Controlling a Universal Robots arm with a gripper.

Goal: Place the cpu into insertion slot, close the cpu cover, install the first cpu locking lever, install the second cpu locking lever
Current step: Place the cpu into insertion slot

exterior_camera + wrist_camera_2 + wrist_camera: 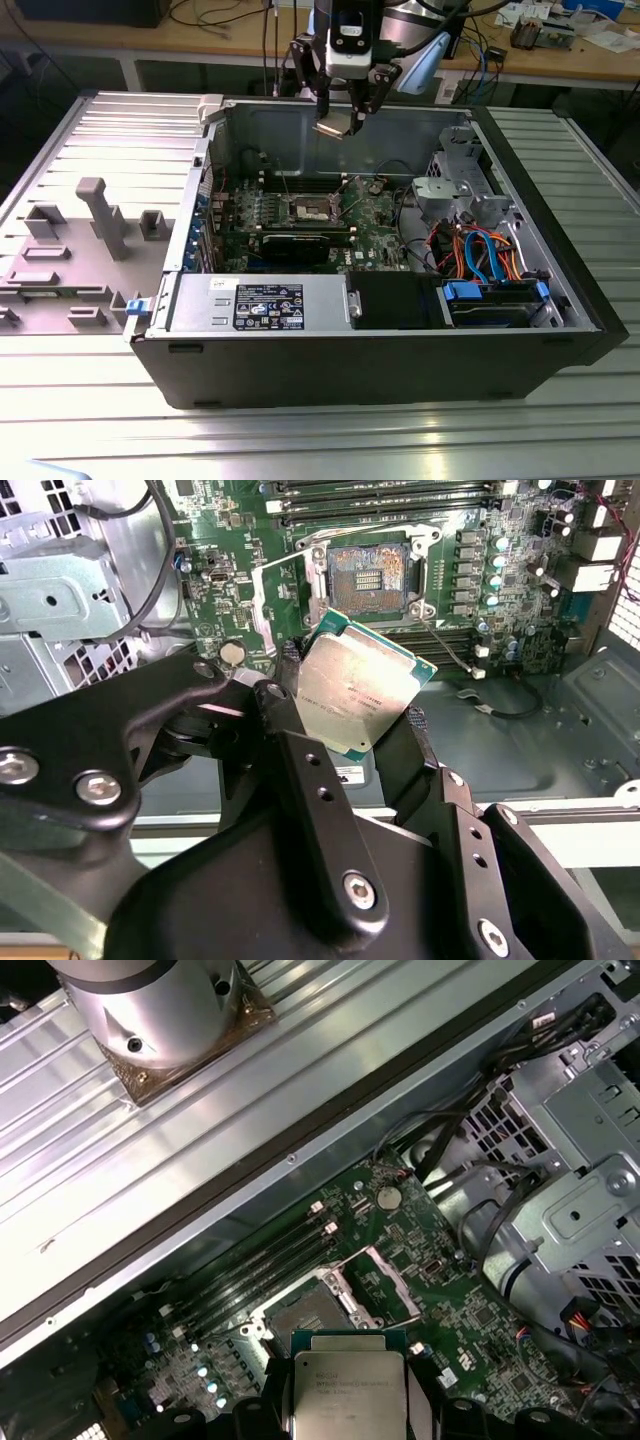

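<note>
Gripper (350,715) pinching the chip (365,685) by its edges, I hover at the exterior view's upper middle, well above the bare socket (311,209). Placing is in hand; it calls for squaring chip to socket.

Silver cpu (365,695) aloft; insertion slot (368,575) uncovered
</note>
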